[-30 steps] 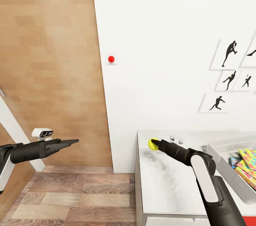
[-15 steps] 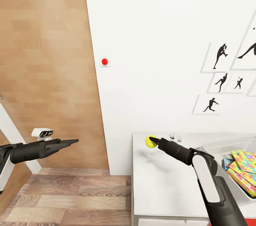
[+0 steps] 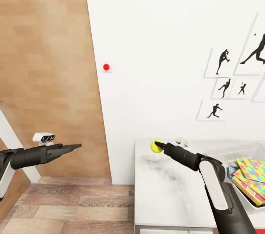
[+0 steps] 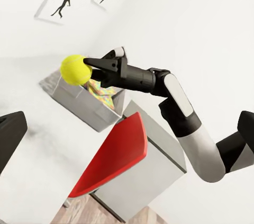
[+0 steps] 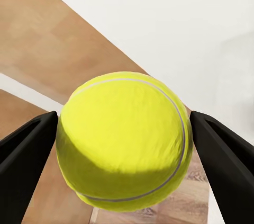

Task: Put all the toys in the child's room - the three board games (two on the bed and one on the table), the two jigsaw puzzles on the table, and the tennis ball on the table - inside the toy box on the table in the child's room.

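Note:
My right gripper (image 3: 157, 146) is shut on the yellow-green tennis ball (image 3: 156, 146), holding it above the far left corner of the pale grey table (image 3: 165, 186). The ball (image 5: 124, 142) sits between both black fingers (image 5: 26, 155) in the right wrist view. In the left wrist view the ball (image 4: 75, 69) hangs in front of the toy box (image 4: 74, 99). That light-grey toy box (image 3: 225, 150) stands at the table's right, with two jigsaw puzzles (image 3: 254, 164) lying on a board game (image 3: 246, 187) inside it. My left gripper (image 3: 75, 146) hovers open over the floor, away from the table.
A white wall with a red round button (image 3: 106, 67) and black sports pictures (image 3: 222, 60) rises behind the table. A wooden door panel (image 3: 48, 60) stands at the left above the wood-plank floor (image 3: 73, 204). A red chair (image 4: 114, 155) stands by the table.
The camera has swung to the right, so the wall, table and toy box sit further left in the picture. Both arms keep their pose and the ball stays gripped.

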